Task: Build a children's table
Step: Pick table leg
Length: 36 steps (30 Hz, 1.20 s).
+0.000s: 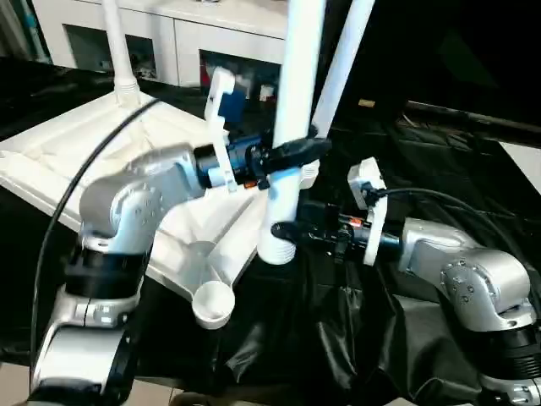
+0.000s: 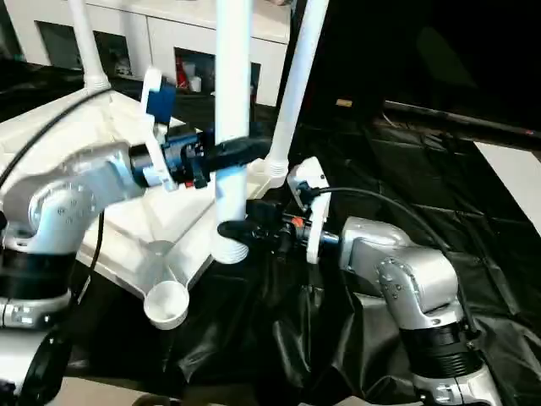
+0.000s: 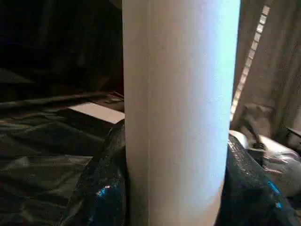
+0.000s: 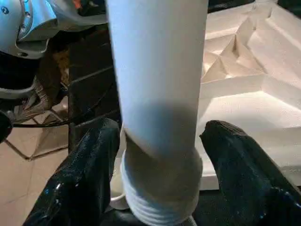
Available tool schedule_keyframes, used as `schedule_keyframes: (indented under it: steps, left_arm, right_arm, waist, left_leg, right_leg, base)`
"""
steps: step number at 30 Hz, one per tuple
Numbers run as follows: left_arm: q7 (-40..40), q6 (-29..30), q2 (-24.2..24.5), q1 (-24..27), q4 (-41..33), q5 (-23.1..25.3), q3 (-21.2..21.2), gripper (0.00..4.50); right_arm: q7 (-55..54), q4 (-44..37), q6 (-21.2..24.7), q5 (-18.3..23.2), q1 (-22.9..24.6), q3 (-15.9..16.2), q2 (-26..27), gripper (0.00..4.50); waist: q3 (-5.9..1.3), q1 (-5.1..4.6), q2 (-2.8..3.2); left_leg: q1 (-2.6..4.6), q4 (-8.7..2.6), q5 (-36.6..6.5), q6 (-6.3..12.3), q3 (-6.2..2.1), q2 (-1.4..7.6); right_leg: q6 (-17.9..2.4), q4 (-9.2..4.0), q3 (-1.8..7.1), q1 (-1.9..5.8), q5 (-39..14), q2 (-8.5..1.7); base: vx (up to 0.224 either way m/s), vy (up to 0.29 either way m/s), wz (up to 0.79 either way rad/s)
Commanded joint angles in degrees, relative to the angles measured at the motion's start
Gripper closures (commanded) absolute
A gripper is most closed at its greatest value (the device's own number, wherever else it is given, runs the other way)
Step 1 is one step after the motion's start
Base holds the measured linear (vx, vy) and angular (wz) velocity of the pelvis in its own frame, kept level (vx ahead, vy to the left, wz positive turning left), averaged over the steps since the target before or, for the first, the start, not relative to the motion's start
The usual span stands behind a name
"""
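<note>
From the left eye view, we are looking down at the children's table [image 1: 101, 152] lying upside down on the black-sheeted surface [image 1: 439, 194], its ribbed underside facing up. Two legs are already standing in sockets: one at the far corner [image 1: 114, 42] and one at the corner beyond our jaws [image 1: 347, 51]. A loose leg [image 1: 292, 127] is standing upright between our two arms, its threaded end hanging just off the tabletop's edge. The left gripper [image 1: 296, 152] is clamping that leg partway up, jaws closed on it. The right gripper [image 1: 292, 230] is sitting lower, at the threaded end. An empty corner socket [image 1: 213, 303] is sticking out below and nearer to us than both jaws.

From the right eye view, we are seeing the same arrangement: the left jaws are wrapping the loose leg above, the right jaws are level with its lower end, and the white cabinet [image 2: 169, 34] is standing behind the surface.

In the left wrist view, the loose leg is sitting squarely between the black fingers [image 3: 101, 188], which are pressing against both of its sides.

In the right wrist view, the threaded end is sitting between the jaws, but the fingers [image 4: 80, 183] are standing apart from it, a gap showing on each side, so these jaws are open and holding nothing.
</note>
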Motion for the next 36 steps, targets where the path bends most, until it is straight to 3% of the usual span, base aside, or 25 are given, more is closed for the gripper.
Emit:
schedule_keyframes:
  steps: [1,6,14,25,36]
  left_arm:
    - [-2.2,0.2,0.1,-0.7,-1.4,-1.2,-1.8,2.63]
    - [-4.7,-0.3,0.4,-0.4,-2.0,0.2,-4.0,2.63]
    - [-5.4,-1.1,0.0,-1.2,-0.7,0.6,-3.9,2.64]
    - [-5.8,-1.3,-0.4,-1.0,-1.0,0.7,-3.8,2.64]
    - [-3.0,-0.6,-1.1,-0.4,-0.2,1.0,-2.6,2.64]
  right_arm:
    - [0.4,0.7,0.4,0.3,-0.9,0.5,-0.2,1.42]
    - [1.5,1.7,0.3,-0.1,-2.1,1.0,0.3,1.42]
    - [3.4,1.3,0.9,0.4,-2.0,1.8,-0.7,1.42]
    - [3.8,1.9,0.9,0.8,-1.6,1.4,0.3,2.35]
    - [3.5,1.7,0.7,1.1,-0.9,0.6,1.1,2.54]
  waist:
    - [-3.92,-0.25,1.17]
    - [-3.92,-0.2,1.13]
    - [-3.9,-0.14,1.02]
    - [-3.98,-0.1,1.09]
    - [-4.0,-0.09,1.3]
  left_leg:
    - [0.91,-4.26,-7.1,-3.52,-1.05,3.1]
    - [0.92,-4.26,-7.3,-3.45,-1.01,3.15]
    - [0.85,-4.23,-7.1,-3.44,-1.0,3.13]
    - [0.88,-4.16,-6.9,-3.33,-0.99,3.11]
    - [0.9,-4.2,-7.2,-3.58,-1.06,3.14]
  right_leg:
    - [-7.4,-4.14,3.28,2.53,-9.1,-5.38]
    - [-7.8,-4.09,3.31,2.56,-8.8,-5.44]
    - [-7.5,-4.13,3.32,2.66,-9.4,-5.47]
    - [-8.0,-4.03,3.3,2.69,-8.6,-5.47]
    - [-8.2,-4.0,3.26,2.7,-8.2,-5.45]
  base:
    - [0.0,0.0,0.0]
    - [0.0,0.0,0.0]
    - [0.0,0.0,0.0]
    - [0.0,0.0,0.0]
    - [0.0,0.0,0.0]
